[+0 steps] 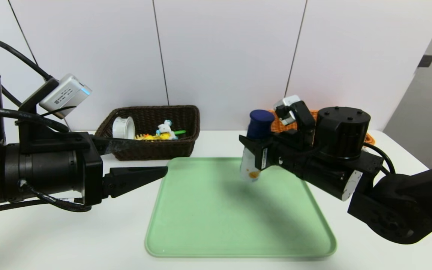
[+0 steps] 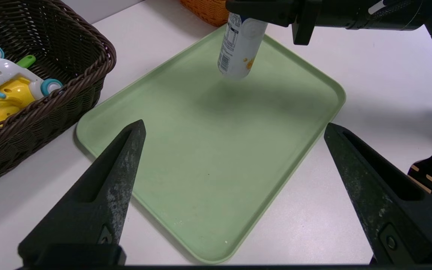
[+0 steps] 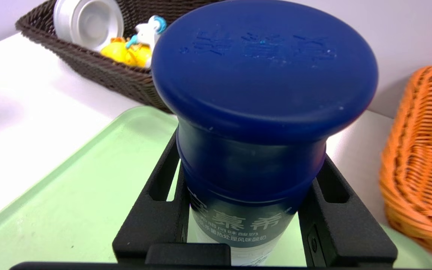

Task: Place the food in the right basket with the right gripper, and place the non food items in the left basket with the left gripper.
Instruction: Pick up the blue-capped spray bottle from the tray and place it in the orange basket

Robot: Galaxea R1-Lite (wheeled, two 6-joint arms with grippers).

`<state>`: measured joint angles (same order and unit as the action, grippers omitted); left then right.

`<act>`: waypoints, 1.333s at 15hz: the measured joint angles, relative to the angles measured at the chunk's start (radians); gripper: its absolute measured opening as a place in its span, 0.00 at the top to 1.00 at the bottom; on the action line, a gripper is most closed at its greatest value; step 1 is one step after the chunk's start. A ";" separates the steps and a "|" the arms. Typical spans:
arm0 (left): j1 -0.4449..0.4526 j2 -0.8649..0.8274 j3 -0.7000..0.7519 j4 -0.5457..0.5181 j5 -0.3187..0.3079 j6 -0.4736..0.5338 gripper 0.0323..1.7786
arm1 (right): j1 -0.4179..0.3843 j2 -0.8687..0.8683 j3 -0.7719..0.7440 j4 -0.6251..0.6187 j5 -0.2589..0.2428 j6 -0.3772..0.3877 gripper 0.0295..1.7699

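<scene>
We are clamping the right gripper (image 1: 254, 152) on the yogurt bottle (image 1: 254, 150), which is probably hanging clear of the green tray (image 1: 186, 225); gripped near its cap, it could be swinging or slipping before reaching the orange basket (image 3: 422, 157)

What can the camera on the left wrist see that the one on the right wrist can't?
Only the left wrist view shows the left gripper, open and empty, and the white bottle's base hanging clear above the tray. Only the right wrist view shows the bottle's dark blue cap and a white cup. Both show the pale green plastic tray, brown wicker basket and orange wicker basket.
</scene>
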<state>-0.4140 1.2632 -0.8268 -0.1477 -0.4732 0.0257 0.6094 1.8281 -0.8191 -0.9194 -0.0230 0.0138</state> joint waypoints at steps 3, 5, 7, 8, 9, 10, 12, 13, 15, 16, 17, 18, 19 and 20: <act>0.000 -0.001 0.000 0.001 0.000 0.001 0.05 | -0.048 -0.021 -0.037 0.005 -0.002 0.000 0.57; 0.000 -0.003 0.000 0.001 0.000 0.001 0.05 | -0.106 -0.034 -0.074 0.012 -0.023 -0.003 0.58; -0.001 -0.005 0.000 0.001 0.000 0.001 0.05 | -0.154 -0.050 -0.107 0.045 -0.027 -0.002 0.58; -0.001 -0.006 0.000 0.002 -0.001 0.001 0.05 | -0.174 -0.057 -0.120 0.057 -0.028 -0.001 0.58; -0.001 -0.006 0.000 0.001 -0.001 0.002 0.05 | -0.190 -0.061 -0.131 0.060 -0.029 -0.001 0.58; -0.002 -0.007 0.000 0.002 -0.001 0.002 0.05 | -0.210 -0.065 -0.145 0.061 -0.030 -0.001 0.58; -0.002 -0.010 0.000 0.001 -0.001 0.002 0.05 | -0.242 -0.067 -0.175 0.066 -0.032 -0.006 0.58; -0.002 -0.011 -0.001 0.001 -0.001 0.002 0.05 | -0.263 -0.066 -0.193 0.069 -0.034 -0.010 0.58; -0.002 -0.012 -0.003 0.001 -0.001 0.001 0.05 | -0.307 -0.058 -0.228 0.100 -0.036 -0.021 0.58; -0.002 -0.012 -0.003 0.000 -0.001 0.002 0.05 | -0.331 -0.051 -0.247 0.115 -0.036 -0.022 0.58; -0.002 -0.011 -0.004 0.000 -0.001 0.001 0.05 | -0.355 -0.042 -0.264 0.118 -0.037 -0.022 0.58; -0.002 -0.011 -0.004 0.000 -0.001 0.001 0.05 | -0.379 -0.030 -0.280 0.119 -0.037 -0.023 0.58; -0.001 -0.011 -0.004 0.000 -0.001 0.002 0.05 | -0.400 -0.014 -0.294 0.120 -0.037 -0.026 0.58; -0.001 -0.011 -0.004 0.000 -0.001 0.002 0.05 | -0.417 0.001 -0.308 0.121 -0.037 -0.027 0.58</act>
<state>-0.4155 1.2526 -0.8313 -0.1472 -0.4743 0.0274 0.1928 1.8294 -1.1274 -0.7981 -0.0596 -0.0134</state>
